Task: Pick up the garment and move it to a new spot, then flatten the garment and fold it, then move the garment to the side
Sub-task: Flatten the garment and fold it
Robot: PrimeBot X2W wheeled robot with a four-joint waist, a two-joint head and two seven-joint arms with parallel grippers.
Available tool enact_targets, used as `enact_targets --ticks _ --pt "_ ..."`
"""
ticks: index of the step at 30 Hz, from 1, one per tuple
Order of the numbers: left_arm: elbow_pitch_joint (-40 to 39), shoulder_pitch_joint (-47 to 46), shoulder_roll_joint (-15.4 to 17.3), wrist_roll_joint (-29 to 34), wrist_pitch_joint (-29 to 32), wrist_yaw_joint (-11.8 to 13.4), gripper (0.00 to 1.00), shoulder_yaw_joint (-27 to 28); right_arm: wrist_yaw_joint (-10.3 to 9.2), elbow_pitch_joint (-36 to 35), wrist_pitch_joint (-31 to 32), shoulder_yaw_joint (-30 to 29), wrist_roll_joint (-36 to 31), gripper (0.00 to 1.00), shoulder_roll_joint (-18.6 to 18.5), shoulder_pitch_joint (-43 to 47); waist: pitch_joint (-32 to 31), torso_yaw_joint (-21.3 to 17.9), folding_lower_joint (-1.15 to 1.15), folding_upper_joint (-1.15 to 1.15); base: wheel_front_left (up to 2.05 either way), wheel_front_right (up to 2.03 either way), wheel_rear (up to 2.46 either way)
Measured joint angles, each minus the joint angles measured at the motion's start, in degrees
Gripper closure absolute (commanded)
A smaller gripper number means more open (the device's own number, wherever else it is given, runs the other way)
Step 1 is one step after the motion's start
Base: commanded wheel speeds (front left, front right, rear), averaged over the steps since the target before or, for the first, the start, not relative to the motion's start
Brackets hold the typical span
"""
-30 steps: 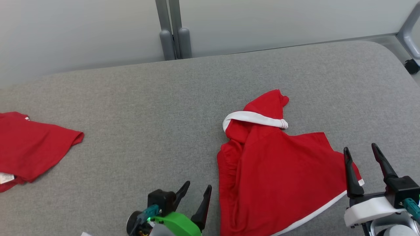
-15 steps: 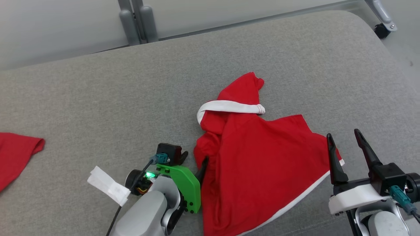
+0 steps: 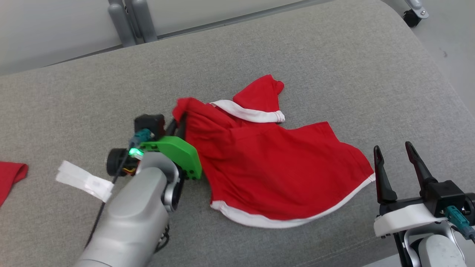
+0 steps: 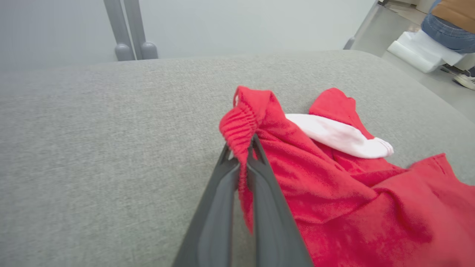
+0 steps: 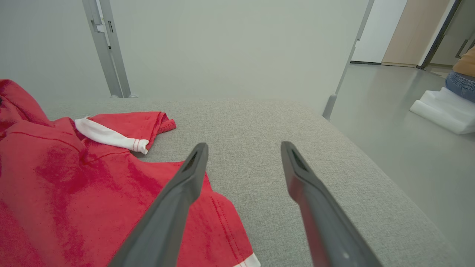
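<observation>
The garment (image 3: 274, 167) is a pair of red shorts with white trim, lying crumpled on the grey padded table (image 3: 297, 55). My left gripper (image 3: 178, 124) is shut on a bunched red edge of the garment (image 4: 241, 122) at its left side, lifting that edge a little off the surface. The white-banded part (image 4: 334, 135) lies just right of the pinched fold. My right gripper (image 3: 393, 155) stands open at the garment's right corner, with nothing between its fingers; in the right wrist view its left finger (image 5: 178, 196) hangs over the red cloth (image 5: 74, 178).
Another red cloth (image 3: 11, 176) lies at the table's far left edge. A white tag (image 3: 83, 180) hangs by my left arm. Grey posts (image 3: 128, 18) stand behind the table. The table's right edge (image 5: 371, 163) drops to the floor, where a person (image 4: 451, 18) sits beside white rolls.
My left gripper has closed on the garment's left edge and drawn it up and to the left, spreading the cloth. The head camera has turned right. The right gripper stays open.
</observation>
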Motion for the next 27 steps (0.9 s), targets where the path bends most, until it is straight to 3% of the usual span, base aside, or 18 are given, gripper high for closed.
enact_targets --ticks 5,9,11,12,13,18,22,27 --pt "3.4 -5.0 3.5 2.0 -1.2 5.6 1.0 4.7 0.0 0.0 0.0 1.0 0.2 0.0 -0.1 -0.5 1.0 0.2 0.0 0.0 0.0 0.0 0.0" --pt "5.1 -6.0 5.1 3.5 -1.3 7.1 1.0 6.7 0.0 0.1 0.0 1.1 0.3 0.0 -0.4 -1.2 1.6 0.3 0.0 0.0 0.0 0.0 0.0" --pt "7.4 -5.8 5.2 3.3 -1.4 6.7 1.0 7.1 0.0 0.3 0.0 1.0 0.3 0.0 -0.5 -1.2 1.6 0.6 0.0 0.0 0.0 0.0 0.0" --pt "8.3 -5.6 5.1 3.2 -1.4 6.2 0.71 7.1 0.0 0.4 0.0 0.9 0.3 0.0 -0.6 -1.2 1.6 0.8 0.0 0.0 0.0 0.0 0.0" --pt "8.9 -5.5 5.1 3.0 -1.3 5.7 0.0 7.3 0.0 0.5 0.0 0.8 0.3 0.0 -0.6 -1.2 1.5 1.0 0.0 0.0 0.0 0.0 0.0" --pt "1.1 -2.5 7.3 5.9 -1.5 6.2 0.0 10.6 0.0 0.2 0.0 -0.1 0.3 0.0 -0.6 -0.6 0.6 2.1 0.0 0.0 0.0 0.0 0.0" --pt "-13.4 7.0 8.2 11.1 -1.5 6.9 0.0 15.3 0.0 -0.9 0.0 -0.9 -0.3 0.0 -0.8 0.3 -0.7 3.3 0.0 0.0 0.0 0.0 0.0" --pt "-29.5 21.0 6.4 17.3 -1.5 6.3 0.0 20.0 0.0 -1.8 0.0 -2.4 -0.8 0.0 -2.4 1.9 -2.8 5.2 0.0 0.0 0.0 0.0 0.0"
